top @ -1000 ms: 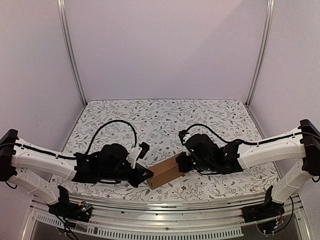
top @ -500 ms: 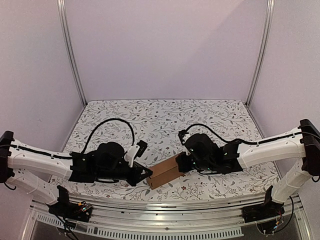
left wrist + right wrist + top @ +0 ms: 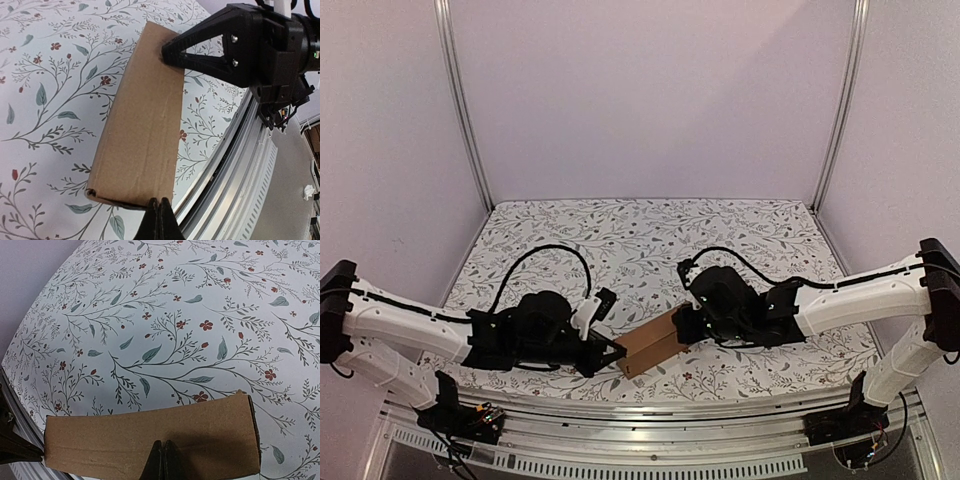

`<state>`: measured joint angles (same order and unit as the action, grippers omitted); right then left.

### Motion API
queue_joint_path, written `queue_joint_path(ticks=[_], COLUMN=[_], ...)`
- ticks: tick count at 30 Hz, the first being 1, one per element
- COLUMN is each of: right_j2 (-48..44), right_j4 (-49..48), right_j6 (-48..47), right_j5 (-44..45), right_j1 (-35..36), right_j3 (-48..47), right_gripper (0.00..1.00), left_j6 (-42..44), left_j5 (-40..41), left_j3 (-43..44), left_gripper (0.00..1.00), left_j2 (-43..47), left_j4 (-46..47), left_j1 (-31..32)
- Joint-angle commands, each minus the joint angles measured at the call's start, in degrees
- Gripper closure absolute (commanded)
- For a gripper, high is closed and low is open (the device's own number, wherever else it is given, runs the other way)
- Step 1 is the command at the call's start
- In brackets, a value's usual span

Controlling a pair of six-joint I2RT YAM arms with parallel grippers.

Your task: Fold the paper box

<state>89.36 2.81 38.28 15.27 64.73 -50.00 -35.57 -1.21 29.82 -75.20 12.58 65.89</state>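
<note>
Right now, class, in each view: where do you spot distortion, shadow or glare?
Left wrist: the straight metal rail bows into a curve. Right wrist: a soft shadow darkens the paper box beside the right hand. Top view: even light, slight glare on that rail.

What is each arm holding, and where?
Nothing visibly held: the shut left fingers touch the paper box at its end edge, the shut right fingers at a long edge.

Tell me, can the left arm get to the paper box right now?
Probably yes: the left gripper, jaws shut, sits right at the end of the paper box, with nothing in between.
</note>
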Motion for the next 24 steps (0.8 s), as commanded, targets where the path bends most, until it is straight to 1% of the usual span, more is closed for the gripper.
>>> queue_joint_path(ticks=[1, 6, 12, 17, 24], right_j2=[1.09, -1.39, -6.8, -9.77, -9.4], right_j4=[4.22, 6.19, 9.31, 12.6, 12.79], right_j6=[-0.41, -1.62, -3.69, -6.34, -7.43], right_j5=[-1.05, 0.11, 3.77, 7.62, 8.42], right_j1=[0.14, 0.14, 0.14, -0.31, -2.71], right_j3=[-0.49, -1.89, -2.96, -3.82, -2.04], right_gripper=[1.0, 1.0, 1.0, 1.0, 1.0], left_j6=[2.46, 4.61, 6.46, 7.27, 4.85], left_j5=[1.04, 2.89, 2.82, 2.4, 4.43], left_j3=[1.73, 5.06, 8.9, 11.75, 13.94], left_gripper=[1.0, 1.0, 1.0, 1.0, 1.0], left_j2=[2.97, 3.61, 1.62, -2.2, -8.94], left_j4=[-8.48, -10.58, -10.25, -9.99, -11.55], left_j1=[-0.85, -0.85, -0.85, -0.85, -0.85])
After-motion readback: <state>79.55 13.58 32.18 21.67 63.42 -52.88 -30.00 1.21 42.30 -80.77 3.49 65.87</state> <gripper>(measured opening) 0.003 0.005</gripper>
